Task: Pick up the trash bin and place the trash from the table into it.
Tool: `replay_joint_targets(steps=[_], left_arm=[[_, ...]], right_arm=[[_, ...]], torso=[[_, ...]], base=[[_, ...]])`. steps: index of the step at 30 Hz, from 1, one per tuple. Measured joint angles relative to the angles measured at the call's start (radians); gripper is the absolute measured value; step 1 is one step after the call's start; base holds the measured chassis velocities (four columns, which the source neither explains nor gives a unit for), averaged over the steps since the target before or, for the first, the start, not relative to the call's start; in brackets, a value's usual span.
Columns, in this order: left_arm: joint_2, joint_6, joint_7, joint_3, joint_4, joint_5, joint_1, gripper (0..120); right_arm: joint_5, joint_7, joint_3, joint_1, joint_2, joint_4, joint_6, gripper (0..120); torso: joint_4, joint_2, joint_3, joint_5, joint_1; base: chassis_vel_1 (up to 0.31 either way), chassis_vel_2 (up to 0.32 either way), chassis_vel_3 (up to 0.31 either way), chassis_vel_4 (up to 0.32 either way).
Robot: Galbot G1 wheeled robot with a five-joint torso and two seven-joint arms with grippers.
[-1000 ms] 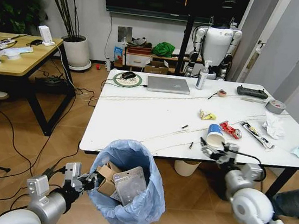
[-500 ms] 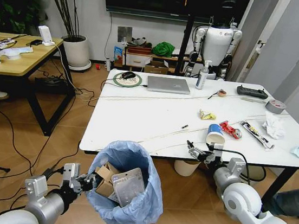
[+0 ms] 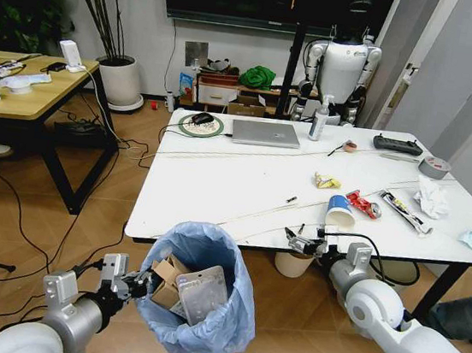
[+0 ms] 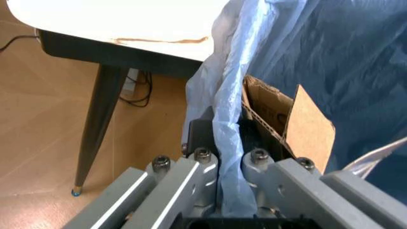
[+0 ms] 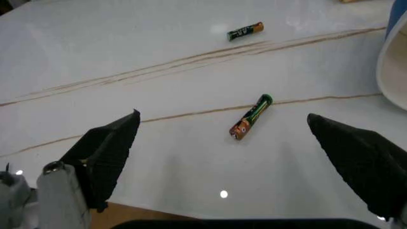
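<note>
The trash bin (image 3: 197, 297), lined with a baggy light-blue bag, hangs in front of the table (image 3: 218, 183) with cardboard (image 3: 170, 279) and a grey packet inside. My left gripper (image 3: 135, 285) is shut on its rim; in the left wrist view the gripper (image 4: 228, 136) pinches the blue bag (image 4: 232, 95) beside the cardboard (image 4: 299, 126). My right gripper (image 3: 302, 240) hovers open at the table's front edge, left of the blue-white paper cup (image 3: 339, 213). In the right wrist view its gripper (image 5: 224, 116) straddles a small battery (image 5: 250, 123). Wrappers (image 3: 362, 203) and tissues (image 3: 431, 199) lie to the right.
A silver laptop (image 3: 265, 133), a spray bottle (image 3: 320, 118), a controller (image 3: 397, 145) and a grey tape roll (image 3: 434, 167) sit at the table's back. A cream bucket (image 3: 294, 264) stands under the table. A wood-topped desk (image 3: 32, 87) and floor cables are at the left.
My right gripper has slid left along the table's front edge, away from the cup and over the battery. The left gripper and the bin have stayed put.
</note>
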Motion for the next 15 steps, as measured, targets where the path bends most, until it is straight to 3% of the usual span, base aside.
replay_joint_targets(steps=[15], left_arm=[[0.016,-0.001,0.001,0.011,0.027,-0.016,-0.029,0]], right_arm=[[-0.031,-0.039,-0.032,0.062,0.018,-0.103,0.011,90]], torso=[[0.0000,0.000,0.000,-0.0001,0.000]], base=[[0.000,0.000,0.000,0.000]])
